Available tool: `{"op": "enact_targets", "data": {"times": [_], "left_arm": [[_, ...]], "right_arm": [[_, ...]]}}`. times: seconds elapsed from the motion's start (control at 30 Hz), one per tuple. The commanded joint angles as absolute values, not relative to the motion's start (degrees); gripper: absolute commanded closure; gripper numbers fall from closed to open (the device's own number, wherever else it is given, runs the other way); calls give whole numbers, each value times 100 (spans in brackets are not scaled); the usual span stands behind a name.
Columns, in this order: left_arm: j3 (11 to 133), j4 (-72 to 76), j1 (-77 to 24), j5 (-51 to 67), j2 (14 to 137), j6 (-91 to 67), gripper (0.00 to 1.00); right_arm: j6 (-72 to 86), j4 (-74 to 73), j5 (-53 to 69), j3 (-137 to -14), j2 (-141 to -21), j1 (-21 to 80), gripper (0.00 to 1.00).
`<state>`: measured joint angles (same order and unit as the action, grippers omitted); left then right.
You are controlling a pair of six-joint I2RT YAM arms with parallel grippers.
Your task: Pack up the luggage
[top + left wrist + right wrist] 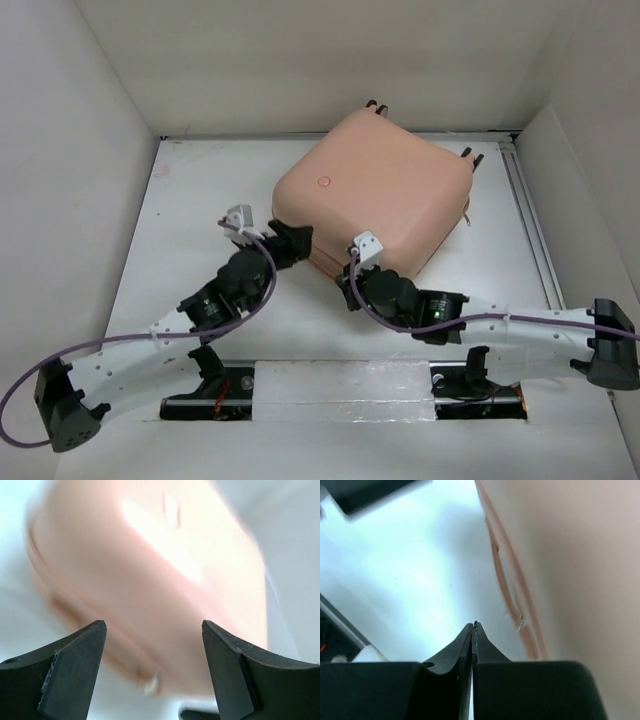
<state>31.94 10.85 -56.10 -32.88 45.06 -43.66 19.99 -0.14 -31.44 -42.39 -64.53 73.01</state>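
Note:
The luggage [375,180] is a pale salmon-pink hard-shell suitcase lying flat and closed on the white table, its black wheels [470,157] towards the back. My left gripper [290,240] is at its front-left corner, open, and the shell [150,570] fills the left wrist view beyond the empty fingertips [154,630]. A small blurred zipper pull [151,684] hangs low on the edge. My right gripper [350,268] is at the front edge, shut with nothing between its fingers [474,626]. The shell [570,580] and its zipper seam [520,625] run just to its right.
White walls enclose the table on the left, back and right. A metal rail [530,220] runs along the right side. Both arm bases sit on the near edge strip [340,385]. The other arm's dark gripper [365,492] shows at the top left of the right wrist view.

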Motion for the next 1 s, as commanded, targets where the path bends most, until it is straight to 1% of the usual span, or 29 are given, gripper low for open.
{"op": "enact_targets", "data": {"times": [0.0, 0.03, 0.1, 0.13, 0.17, 0.23, 0.27, 0.37, 0.4, 0.43, 0.47, 0.5, 0.57, 0.63, 0.73, 0.83, 0.87, 0.97], "left_arm": [[4214, 1740, -4907, -3509, 5016, -3675, 26], [4515, 1688, -4365, -3046, 5532, -3613, 26], [5016, 1740, -3756, -2333, 6018, -3612, 27], [5401, 1740, -3431, -1563, 6255, -3665, 27], [5562, 1740, -2784, -1216, 6658, -3909, 28], [5869, 2073, -2270, -723, 7029, -3973, 28], [6036, 2074, -1859, -468, 7492, -4077, 28], [6923, 1733, -1425, 60, 8373, -4078, 28], [7152, 1653, -1259, 253, 9011, -4078, 28], [7720, 1409, -1196, 490, 9348, -3965, 29], [8030, 1180, -1195, 657, 9673, -3964, 31], [8259, 1030, -1134, 868, 10216, -3886, 31], [8672, 958, -1134, 1089, 10589, -3832, 31], [8823, 958, -1082, 1458, 10993, -3832, 31], [9087, 958, -1081, 1739, 11336, -3885, 32], [8975, 1010, -1081, 1890, 11391, -3937, 33], [8861, 1011, -1133, 1890, 11391, -3937, 33], [8053, 1475, -1265, 1767, 11137, -3937, 33]], "right_arm": [[1671, -604, -3426, -5096, -6267, 6963, 100], [1609, -659, -3602, -5219, -6180, 6552, 100], [1556, -659, -3604, -5282, -5969, 6006, 100], [1556, -659, -3551, -5282, -5872, 5733, 100], [1634, -659, -3551, -5178, -5767, 5226, 100], [1870, -764, -3604, -4993, -5408, 4731, 100], [1950, -765, -3604, -4870, -5283, 4233, 100], [2302, -826, -3656, -4282, -4809, 3527, 100], [2407, -878, -3656, -4002, -4721, 3081, 100], [2626, -879, -3708, -3869, -4607, 2867, 100], [2741, -879, -3709, -3754, -4605, 2674, 100], [2742, -879, -3518, -3657, -4605, 2289, 100], [2995, -809, -3288, -3489, -4841, 1935, 100], [2997, -529, -2790, -3428, -5105, 1532, 100], [2997, -63, -2331, -3428, -5711, 1319, 100], [2831, 419, -2058, -3682, -6274, 1318, 100], [2830, 570, -1648, -3857, -6423, 1371, 100], [2479, 747, -1119, -4287, -7205, 1529, 100]]}}
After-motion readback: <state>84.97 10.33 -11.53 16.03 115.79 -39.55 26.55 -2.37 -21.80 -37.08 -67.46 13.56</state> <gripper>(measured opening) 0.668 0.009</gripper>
